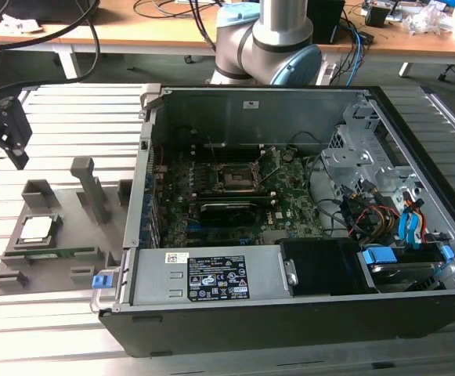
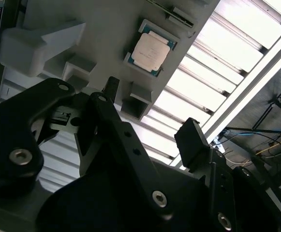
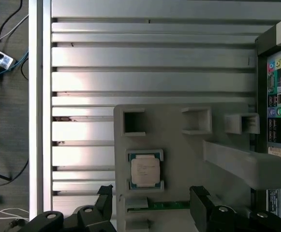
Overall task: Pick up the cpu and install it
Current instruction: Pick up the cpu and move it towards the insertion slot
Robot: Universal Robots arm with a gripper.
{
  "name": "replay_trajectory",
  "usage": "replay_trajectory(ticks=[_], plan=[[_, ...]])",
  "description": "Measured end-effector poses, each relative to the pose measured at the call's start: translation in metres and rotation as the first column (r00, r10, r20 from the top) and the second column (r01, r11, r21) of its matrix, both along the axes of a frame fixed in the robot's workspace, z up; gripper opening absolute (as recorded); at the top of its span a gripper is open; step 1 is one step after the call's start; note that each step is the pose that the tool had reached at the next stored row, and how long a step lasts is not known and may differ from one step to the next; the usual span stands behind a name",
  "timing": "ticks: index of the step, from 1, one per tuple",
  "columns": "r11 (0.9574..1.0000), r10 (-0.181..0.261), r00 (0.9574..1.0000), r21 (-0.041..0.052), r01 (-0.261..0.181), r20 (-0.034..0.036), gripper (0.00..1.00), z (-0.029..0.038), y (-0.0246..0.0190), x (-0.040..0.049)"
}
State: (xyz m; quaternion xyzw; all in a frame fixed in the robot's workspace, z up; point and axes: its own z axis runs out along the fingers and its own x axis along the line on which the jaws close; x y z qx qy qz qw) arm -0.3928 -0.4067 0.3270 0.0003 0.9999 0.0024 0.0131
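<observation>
The cpu (image 1: pixel 37 229) sits flat in its pocket on the gray holder tray (image 1: pixel 70 227), at 9 o'clock from the open PC case (image 1: pixel 290 313) in the exterior view. The pincer (image 1: pixel 4 129) hangs at its 11 o'clock, part open and empty. It's probably light, stiff, slick-topped and fragile underneath, so pinch 2 opposite edges between the corner tabs (image 3: pixel 158 154). The memory stick (image 3: pixel 171 205) lies just beside and the tray post (image 1: pixel 86 188) is near. Otherwise there's open room over the slatted worktop (image 1: pixel 78 117).

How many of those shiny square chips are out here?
1. The chip sits in a pocket of the grey holder, at the exterior view's left of the open computer case. Others may be hidden inside the case.
</observation>
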Motion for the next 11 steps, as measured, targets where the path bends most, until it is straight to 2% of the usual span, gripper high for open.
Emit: replay_trajectory(ticks=[11], plan=[[1.0, 0.0, 1.0, 0.0, 0.0, 0.0, 0.74, -0.0122, 0.0, 0.0]])
